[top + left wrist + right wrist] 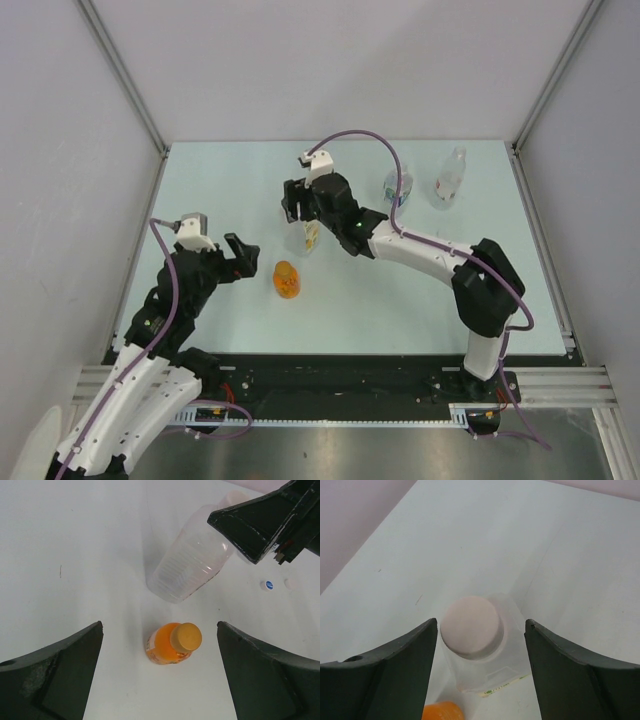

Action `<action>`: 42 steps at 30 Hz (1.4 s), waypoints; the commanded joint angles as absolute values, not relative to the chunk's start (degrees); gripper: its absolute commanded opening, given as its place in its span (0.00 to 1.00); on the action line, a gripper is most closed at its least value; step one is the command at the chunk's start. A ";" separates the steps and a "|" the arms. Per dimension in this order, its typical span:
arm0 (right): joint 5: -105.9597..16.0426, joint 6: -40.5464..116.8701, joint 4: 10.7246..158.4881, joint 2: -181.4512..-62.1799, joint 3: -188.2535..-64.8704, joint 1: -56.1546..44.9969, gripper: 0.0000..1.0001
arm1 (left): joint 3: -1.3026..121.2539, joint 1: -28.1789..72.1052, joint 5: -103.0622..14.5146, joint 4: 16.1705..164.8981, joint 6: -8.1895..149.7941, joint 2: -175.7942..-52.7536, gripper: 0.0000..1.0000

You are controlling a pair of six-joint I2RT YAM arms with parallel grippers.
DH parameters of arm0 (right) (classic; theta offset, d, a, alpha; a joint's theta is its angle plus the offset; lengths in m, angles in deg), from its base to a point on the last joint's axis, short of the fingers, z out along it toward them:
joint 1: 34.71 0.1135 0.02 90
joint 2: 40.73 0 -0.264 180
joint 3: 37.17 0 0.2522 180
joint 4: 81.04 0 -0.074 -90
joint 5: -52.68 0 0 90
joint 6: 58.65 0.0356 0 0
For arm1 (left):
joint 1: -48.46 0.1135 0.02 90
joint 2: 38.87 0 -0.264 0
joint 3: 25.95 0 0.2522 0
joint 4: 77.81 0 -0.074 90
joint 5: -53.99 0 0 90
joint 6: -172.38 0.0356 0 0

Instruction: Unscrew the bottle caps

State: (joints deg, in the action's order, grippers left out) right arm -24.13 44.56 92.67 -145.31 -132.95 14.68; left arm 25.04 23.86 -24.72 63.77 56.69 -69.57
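Observation:
The large clear bottle with a yellow label stands mid-table and carries a pale cap. My right gripper is open, its fingers either side of that cap without touching it; it also shows in the top view. A small orange bottle with an orange cap stands just in front of the clear bottle. My left gripper is open and empty, just short of the orange bottle. A blue cap and a white cap lie loose on the table.
A blue-labelled bottle and a slim clear bottle stand at the back right. The right arm stretches across the middle of the table. Grey walls enclose the table on three sides.

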 commanded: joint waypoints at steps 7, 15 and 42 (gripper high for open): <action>-20.97 43.13 93.73 -146.82 -135.57 14.07 0.42 | 24.54 24.29 -26.26 65.05 55.84 -68.75 1.00; -19.56 40.58 93.11 -142.96 -135.13 15.39 0.19 | 24.46 24.29 -26.34 65.58 56.10 -68.57 1.00; -66.65 55.61 79.22 -107.54 -126.96 -3.85 0.00 | 37.54 24.47 -80.82 108.46 53.12 -85.18 1.00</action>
